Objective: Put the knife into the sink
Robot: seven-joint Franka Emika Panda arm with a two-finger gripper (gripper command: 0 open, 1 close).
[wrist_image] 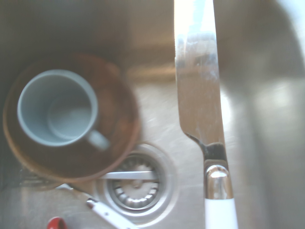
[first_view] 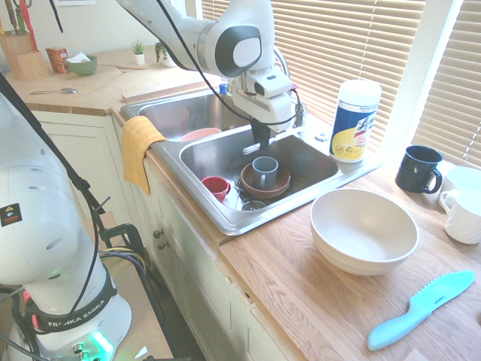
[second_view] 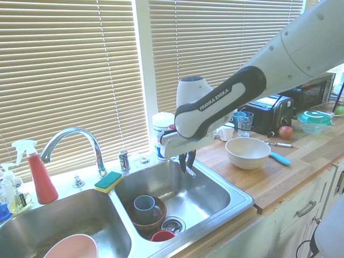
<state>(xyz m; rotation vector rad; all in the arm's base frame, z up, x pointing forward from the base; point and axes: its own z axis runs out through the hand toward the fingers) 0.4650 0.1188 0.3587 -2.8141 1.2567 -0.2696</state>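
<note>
Silvery knife (wrist_image: 199,90) hangs clamped in the fingers (second_view: 187,161) over the sink's (second_view: 221,189) right basin; carrying looks done, lowering and letting go remain.

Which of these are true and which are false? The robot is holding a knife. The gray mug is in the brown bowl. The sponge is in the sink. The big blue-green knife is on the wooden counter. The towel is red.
The robot is holding a knife: true, the gripper has the knife over the sink.
The gray mug is in the brown bowl: true, the mug sits inside the bowl.
The sponge is in the sink: false, the sponge lies on the rim.
The big blue-green knife is on the wooden counter: true.
The towel is red: false, the towel is orange-yellow.
</note>
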